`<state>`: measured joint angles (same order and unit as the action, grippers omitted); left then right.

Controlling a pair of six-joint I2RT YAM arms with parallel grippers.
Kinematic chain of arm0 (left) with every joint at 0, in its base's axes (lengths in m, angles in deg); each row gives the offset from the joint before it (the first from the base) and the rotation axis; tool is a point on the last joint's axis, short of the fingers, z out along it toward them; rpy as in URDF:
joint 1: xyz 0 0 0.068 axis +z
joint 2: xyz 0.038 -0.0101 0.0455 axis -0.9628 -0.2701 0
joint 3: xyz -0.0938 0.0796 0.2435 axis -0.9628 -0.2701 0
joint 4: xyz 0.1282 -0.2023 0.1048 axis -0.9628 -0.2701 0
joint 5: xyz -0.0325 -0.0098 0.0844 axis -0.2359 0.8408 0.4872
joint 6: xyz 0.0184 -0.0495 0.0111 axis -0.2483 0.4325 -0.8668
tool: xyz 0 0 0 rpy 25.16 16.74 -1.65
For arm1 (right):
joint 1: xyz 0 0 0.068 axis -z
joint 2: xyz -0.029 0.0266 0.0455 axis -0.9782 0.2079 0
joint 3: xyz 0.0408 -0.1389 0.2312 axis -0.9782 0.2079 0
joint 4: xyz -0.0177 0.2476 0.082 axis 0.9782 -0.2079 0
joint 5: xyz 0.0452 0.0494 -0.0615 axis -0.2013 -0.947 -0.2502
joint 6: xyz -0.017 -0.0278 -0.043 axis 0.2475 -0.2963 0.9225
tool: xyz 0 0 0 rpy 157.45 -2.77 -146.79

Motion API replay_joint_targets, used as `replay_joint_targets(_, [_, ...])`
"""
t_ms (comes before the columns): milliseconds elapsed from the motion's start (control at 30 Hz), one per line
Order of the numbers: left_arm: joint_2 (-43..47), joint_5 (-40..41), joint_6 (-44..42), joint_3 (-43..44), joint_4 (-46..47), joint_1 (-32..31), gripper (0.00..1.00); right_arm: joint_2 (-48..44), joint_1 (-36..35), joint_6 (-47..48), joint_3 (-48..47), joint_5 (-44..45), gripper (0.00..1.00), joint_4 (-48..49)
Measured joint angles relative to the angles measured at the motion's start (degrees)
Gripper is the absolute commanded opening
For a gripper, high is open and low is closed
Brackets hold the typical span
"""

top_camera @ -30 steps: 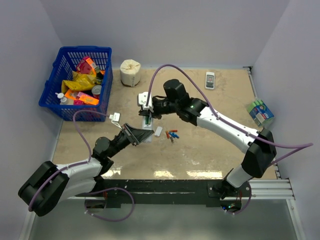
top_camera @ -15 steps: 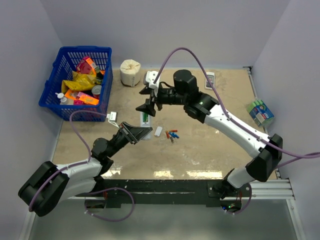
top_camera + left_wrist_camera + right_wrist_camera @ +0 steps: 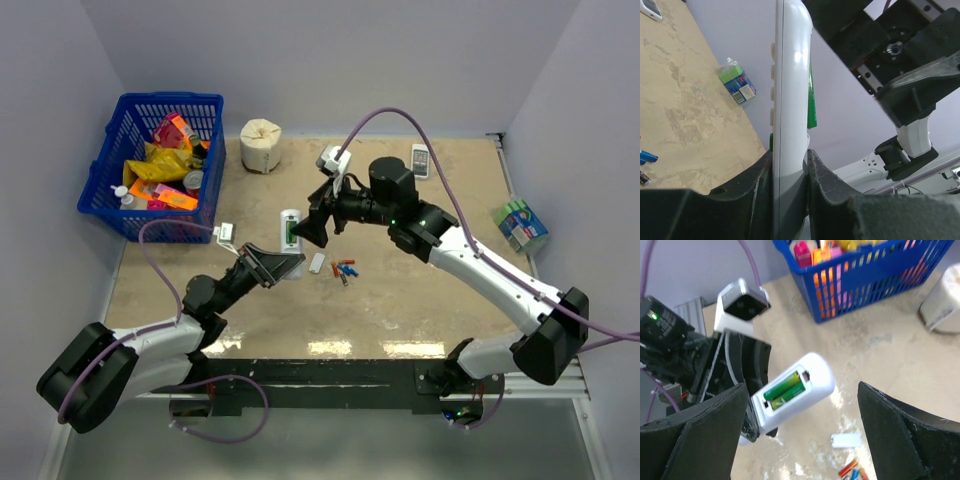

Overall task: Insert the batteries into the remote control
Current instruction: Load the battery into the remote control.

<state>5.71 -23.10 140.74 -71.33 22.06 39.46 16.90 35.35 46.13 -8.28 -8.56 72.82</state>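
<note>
My left gripper (image 3: 288, 262) is shut on the lower end of the white remote control (image 3: 291, 228) and holds it raised off the table. In the right wrist view the remote control (image 3: 812, 375) shows its open back, with two green batteries (image 3: 785, 388) lying side by side in the compartment. My right gripper (image 3: 313, 222) hangs open just right of the remote, touching nothing. In the left wrist view the remote control (image 3: 790, 90) stands edge-on between the fingers (image 3: 752, 190). Several loose batteries (image 3: 345, 270) in red, blue and orange lie on the table.
The small white battery cover (image 3: 317, 263) lies beside the loose batteries. A blue basket (image 3: 110, 205) of packets stands back left, with a paper roll (image 3: 262, 145) next to it. A short white handset (image 3: 420, 160) lies at the back right, a sponge pack (image 3: 520, 225) at the right edge.
My right gripper has opened wide and pulled back to the right, away from the remote. The left gripper still holds the remote in about the same place.
</note>
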Motion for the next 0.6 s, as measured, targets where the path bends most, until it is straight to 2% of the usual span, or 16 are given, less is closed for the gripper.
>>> replay_joint_targets(233, [-0.2,-0.4,-0.9,1.2,-0.2,0.0,0.00,0.7,0.0,-2.2,3.9,0.2,0.93,-0.6])
replay_joint_targets(600, [-0.5,-0.9,-0.9,1.9,-0.3,0.0,0.00,2.2,-0.7,-3.5,4.3,0.1,0.88,0.6])
